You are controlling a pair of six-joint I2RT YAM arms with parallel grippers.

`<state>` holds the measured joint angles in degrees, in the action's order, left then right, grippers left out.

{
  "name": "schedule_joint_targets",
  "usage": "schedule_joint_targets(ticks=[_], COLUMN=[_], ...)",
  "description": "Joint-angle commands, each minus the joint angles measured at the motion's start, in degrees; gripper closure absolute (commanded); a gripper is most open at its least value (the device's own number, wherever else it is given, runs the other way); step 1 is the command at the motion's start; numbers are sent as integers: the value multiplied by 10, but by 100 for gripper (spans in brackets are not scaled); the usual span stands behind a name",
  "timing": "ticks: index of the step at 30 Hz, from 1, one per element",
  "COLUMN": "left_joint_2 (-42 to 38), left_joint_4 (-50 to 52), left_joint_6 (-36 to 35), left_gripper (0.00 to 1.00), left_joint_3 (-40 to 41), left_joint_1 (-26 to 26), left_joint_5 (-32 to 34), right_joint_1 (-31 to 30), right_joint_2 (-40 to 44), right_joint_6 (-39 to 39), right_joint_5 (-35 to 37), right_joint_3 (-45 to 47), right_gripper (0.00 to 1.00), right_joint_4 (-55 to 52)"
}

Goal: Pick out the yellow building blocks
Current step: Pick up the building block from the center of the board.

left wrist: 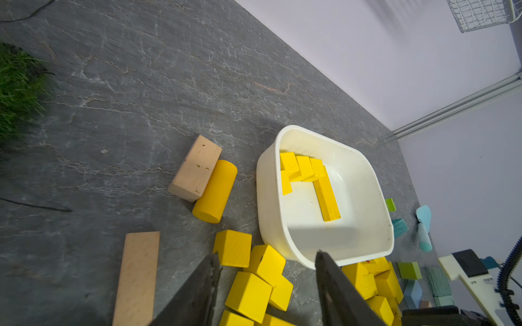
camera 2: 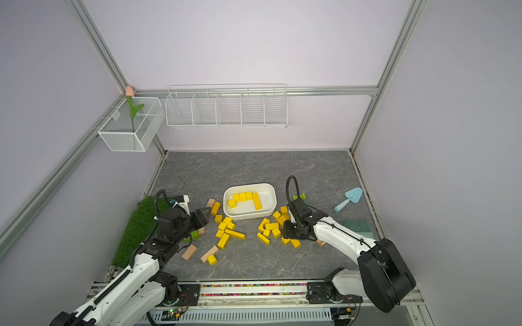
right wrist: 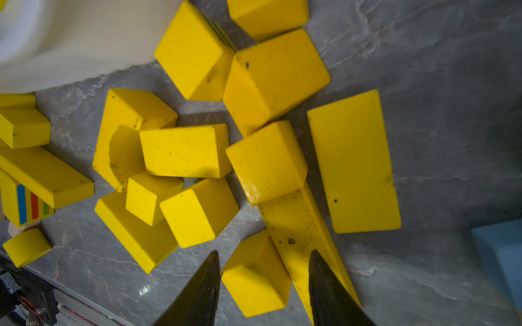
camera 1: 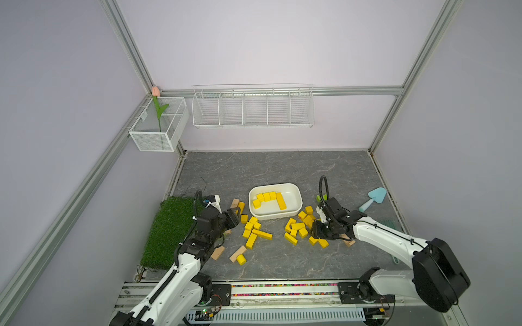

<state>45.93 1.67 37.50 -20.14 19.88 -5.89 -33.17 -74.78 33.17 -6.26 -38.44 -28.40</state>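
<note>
Left gripper (left wrist: pixel 267 254) jaws half open, empty, above yellow building blocks (camera 1: pixel 251 240) scattered on worktop (camera 1: pixel 282 169) — several already in white tub (camera 1: pixel 275 215). Right gripper (right wrist: pixel 264 252) jaws half open astride one yellow cube (right wrist: pixel 255 288) — seemingly not touching.

yellow building blocks (camera 1: pixel 251 240): bright yellow, plain
striped block (right wrist: pixel 25 203): yellow with blue, orange-red and green stripes
tub (camera 1: pixel 272 186): white
wooden blocks (camera 1: pixel 237 253): unpainted tan
table (camera 1: pixel 254 169): dark grey, pale marble veining
grass mat (camera 1: pixel 166 234): green
trowel (camera 1: pixel 377 195): light blue
</note>
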Motion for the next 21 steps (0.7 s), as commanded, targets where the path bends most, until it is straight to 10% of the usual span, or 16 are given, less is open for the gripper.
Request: schedule_joint_targets(ticks=[1, 21], left_joint_2=[-12, -11], left_joint_4=[7, 5], left_joint_6=[7, 9], left_gripper=[43, 43], left_joint_3=[-17, -13], left_joint_1=[-3, -4], left_joint_5=[4, 4], right_joint_1=[-18, -68], right_joint_2=[7, 11], right_joint_6=[16, 57], right_joint_5=[-7, 86], right_joint_3=[9, -22], right_gripper=[48, 49], right_joint_4=[7, -78])
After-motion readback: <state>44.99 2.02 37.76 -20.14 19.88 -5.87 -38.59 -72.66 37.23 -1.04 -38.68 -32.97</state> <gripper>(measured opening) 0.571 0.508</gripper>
